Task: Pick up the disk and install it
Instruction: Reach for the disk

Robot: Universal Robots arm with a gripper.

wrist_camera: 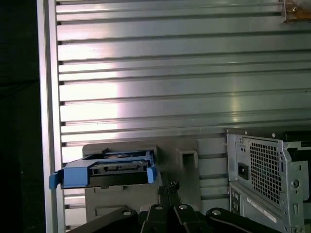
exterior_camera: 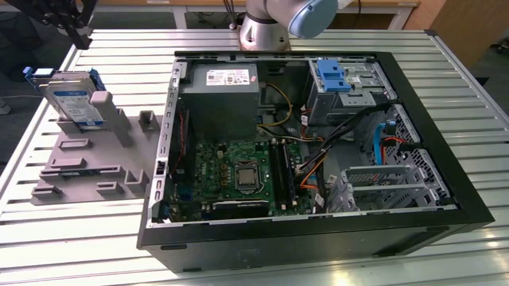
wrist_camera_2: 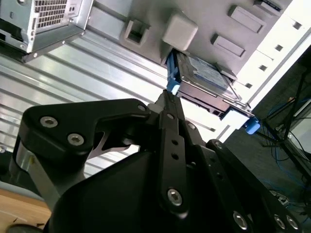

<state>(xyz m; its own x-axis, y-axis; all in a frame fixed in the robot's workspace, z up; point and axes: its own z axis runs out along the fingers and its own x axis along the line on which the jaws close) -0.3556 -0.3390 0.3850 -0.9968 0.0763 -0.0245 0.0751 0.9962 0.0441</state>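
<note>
Your disk leans upright in the grey fixture, at 9 o'clock of the open computer case in the exterior view. It is silver, with a white-and-blue label and a blue carrier framing it. That view gives you the label face; the first wrist view shows the disk edge-on, connector end out. I cannot read the label's print. The gripper hangs at 12 o'clock of the disk, apart from it. In the first wrist view the gripper is pinched together on nothing.

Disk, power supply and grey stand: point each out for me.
disk (exterior_camera: 70, 100), exterior view, on its labelled face.
power supply (exterior_camera: 219, 110), exterior view, on its bare grey panel.
grey stand (exterior_camera: 87, 162), exterior view, on its base.
</note>
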